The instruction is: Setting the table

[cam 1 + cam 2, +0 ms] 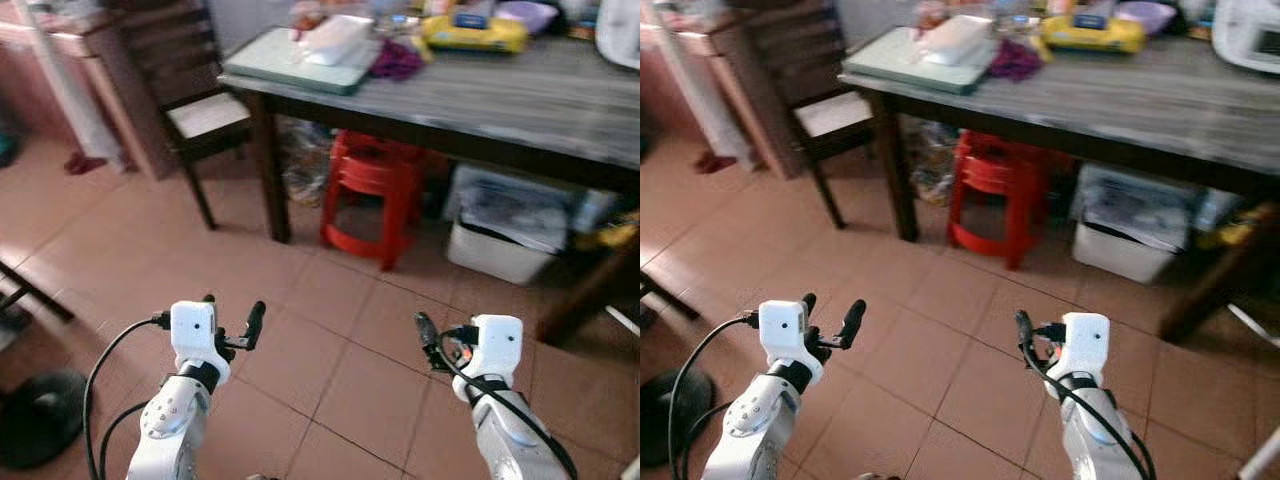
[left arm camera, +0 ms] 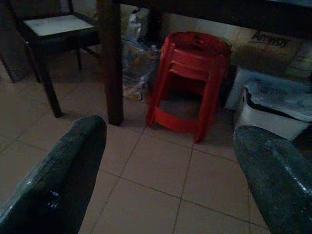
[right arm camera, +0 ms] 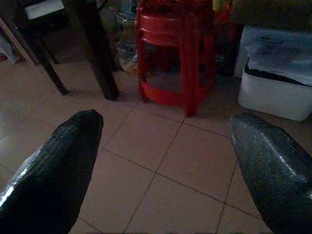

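Both arms are held out over the tiled floor [image 1: 330, 340], short of the worktop [image 1: 520, 100]. The left claw [image 1: 232, 322] is seen with its fingers [image 2: 58, 180] spread wide and nothing between them. The right claw [image 1: 432, 342] is likewise spread wide and empty, as shown by its fingers [image 3: 53, 165] in the right wrist view. Both claws are well apart from the worktop and touch nothing.

The worktop is a dark-legged table with a grey wood-grain top, ahead of the claws and about level with them. On its near left corner a pale green board [image 1: 290, 60] is laid, with a white container [image 1: 335, 38] resting on it. Just beside the board a purple cloth [image 1: 397, 60] is bunched, and behind that a yellow object [image 1: 475, 32] is set; it is blurred, possibly a box or toy. More clutter along the back edge is too blurred to name.

Under the worktop a stack of red plastic stools [image 1: 372, 195] is placed beside the front left table leg [image 1: 268, 170]. To the right of the stools a white bin [image 1: 505, 240] with crumpled plastic on top is kept. A dark wooden chair [image 1: 195, 110] with a pale seat is stood at the worktop's left end. A black round object [image 1: 40, 415] lies on the floor at the lower left.
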`<state>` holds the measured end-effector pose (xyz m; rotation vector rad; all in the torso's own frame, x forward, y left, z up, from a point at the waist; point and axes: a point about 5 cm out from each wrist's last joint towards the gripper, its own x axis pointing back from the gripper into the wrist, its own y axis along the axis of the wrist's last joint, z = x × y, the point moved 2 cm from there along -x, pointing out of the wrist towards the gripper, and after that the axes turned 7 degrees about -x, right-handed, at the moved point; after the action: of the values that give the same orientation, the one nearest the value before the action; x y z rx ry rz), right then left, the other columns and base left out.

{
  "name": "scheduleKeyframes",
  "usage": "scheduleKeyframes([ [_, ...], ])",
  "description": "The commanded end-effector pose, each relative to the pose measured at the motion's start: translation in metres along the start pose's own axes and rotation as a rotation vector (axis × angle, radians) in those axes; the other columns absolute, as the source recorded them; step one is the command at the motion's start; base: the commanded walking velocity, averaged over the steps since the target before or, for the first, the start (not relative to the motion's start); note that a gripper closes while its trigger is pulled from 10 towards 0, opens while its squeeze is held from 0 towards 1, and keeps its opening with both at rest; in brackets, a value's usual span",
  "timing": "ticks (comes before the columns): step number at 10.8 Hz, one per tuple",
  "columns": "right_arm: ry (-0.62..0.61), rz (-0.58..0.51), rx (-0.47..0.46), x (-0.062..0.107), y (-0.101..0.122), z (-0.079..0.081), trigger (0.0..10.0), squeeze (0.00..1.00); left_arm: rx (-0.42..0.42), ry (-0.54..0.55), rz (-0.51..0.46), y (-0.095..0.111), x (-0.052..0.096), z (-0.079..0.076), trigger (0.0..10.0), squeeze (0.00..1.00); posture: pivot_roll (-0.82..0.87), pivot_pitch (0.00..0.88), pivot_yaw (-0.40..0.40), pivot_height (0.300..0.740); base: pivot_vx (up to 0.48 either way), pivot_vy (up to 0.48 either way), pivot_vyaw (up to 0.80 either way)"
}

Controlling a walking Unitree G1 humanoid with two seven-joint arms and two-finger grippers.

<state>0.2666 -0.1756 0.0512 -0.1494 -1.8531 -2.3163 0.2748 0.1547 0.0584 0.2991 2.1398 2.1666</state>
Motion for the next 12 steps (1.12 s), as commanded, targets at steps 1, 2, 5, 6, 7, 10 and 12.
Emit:
scheduleKeyframes([
  [1, 0.002, 0.0, 0.003, 0.0, 0.002, 0.001, 10.0, 0.0, 0.008, -0.016, -0.008, 0.002, 0.003, 0.001, 10.0, 0.0, -0.07, 0.114, 0.039, 0.74, 0.0, 0.0, -0.8],
  [2, 0.007, -0.012, 0.004, 0.0, 0.006, 0.002, 10.0, 0.0, 0.021, -0.03, -0.028, 0.007, 0.003, -0.001, 10.0, 0.0, -0.07, 0.116, 0.036, 0.74, 0.0, 0.0, -0.8],
  [5, 0.042, -0.075, 0.003, -0.002, 0.028, 0.013, 10.0, 0.0, 0.031, -0.045, -0.059, 0.016, 0.0, -0.007, 10.0, 0.0, -0.08, 0.125, 0.037, 0.74, 0.0, 0.0, -0.8],
  [6, 0.034, -0.102, -0.001, -0.001, 0.034, 0.014, 10.0, 0.0, 0.059, -0.037, -0.088, 0.023, 0.0, -0.008, 10.0, 0.0, -0.08, 0.135, 0.04, 0.74, 0.0, 0.0, -0.8],
  [7, 0.028, -0.128, 0.014, 0.001, 0.04, 0.013, 10.0, 0.0, 0.051, -0.028, -0.143, 0.034, 0.001, -0.007, 10.0, 0.0, -0.08, 0.144, 0.045, 0.74, 0.0, 0.0, -0.8],
  [10, 0.002, -0.18, 0.066, 0.013, 0.051, 0.017, 10.0, 0.0, -0.01, 0.054, -0.2, 0.046, 0.014, 0.006, 10.0, 0.0, -0.1, 0.188, 0.056, 0.74, 0.0, 0.0, -0.8],
  [12, 0.048, -0.191, 0.072, 0.008, 0.05, 0.033, 10.0, 0.0, -0.121, 0.127, -0.21, 0.041, 0.017, 0.019, 10.0, 0.0, -0.07, 0.152, 0.06, 0.74, 0.0, 0.0, -0.8],
])
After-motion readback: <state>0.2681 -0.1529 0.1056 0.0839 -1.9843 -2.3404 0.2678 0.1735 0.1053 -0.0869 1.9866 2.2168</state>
